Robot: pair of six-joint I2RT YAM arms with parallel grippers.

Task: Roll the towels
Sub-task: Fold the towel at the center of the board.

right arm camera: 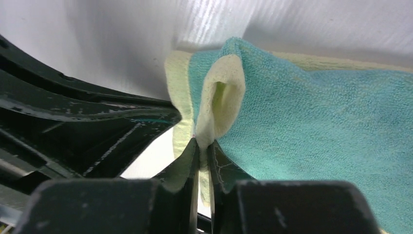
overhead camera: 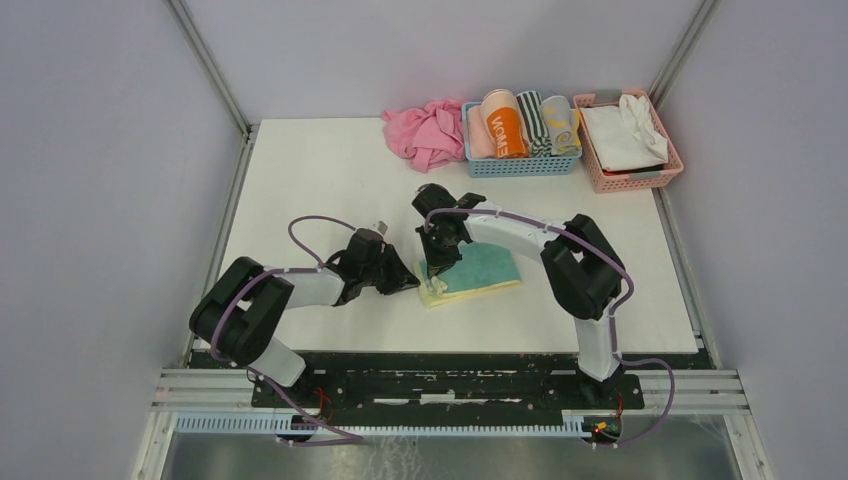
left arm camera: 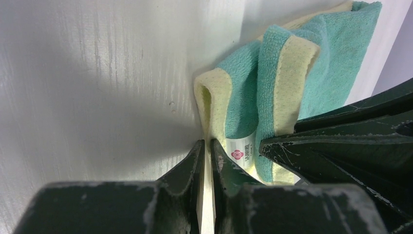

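Grey walls close in a white table (overhead camera: 320, 170), with the two arms bolted at its near edge. On the left, the left arm reaches inward and low, and the left gripper (overhead camera: 408, 280) sits at the left end of the pale yellow towel (overhead camera: 480, 268), which lies folded near the middle of the table, its teal face up. From the left wrist camera, this gripper (left arm camera: 206, 151) has its fingers drawn almost together, with only a thin strip of the towel's (left arm camera: 331, 58) yellow border pinched between them; a small white label (left arm camera: 242, 152) with a red flower mark hangs just beside the tips. Just to the right, the right gripper (overhead camera: 437, 268) points down onto the same end of the towel, close beside the left one. In the right wrist view it (right arm camera: 203, 146) is likewise nearly closed, nipping a raised loop of the yellow hem, with the teal terry (right arm camera: 316, 112) spreading away to the right. At the far edge lies a crumpled pink cloth (overhead camera: 425, 132), then a blue basket (overhead camera: 520, 166) holding rolled towels, among them an orange roll (overhead camera: 505, 128) and a grey towel (overhead camera: 562, 125) with yellow marks, then a pink basket (overhead camera: 640, 178) holding white cloth.
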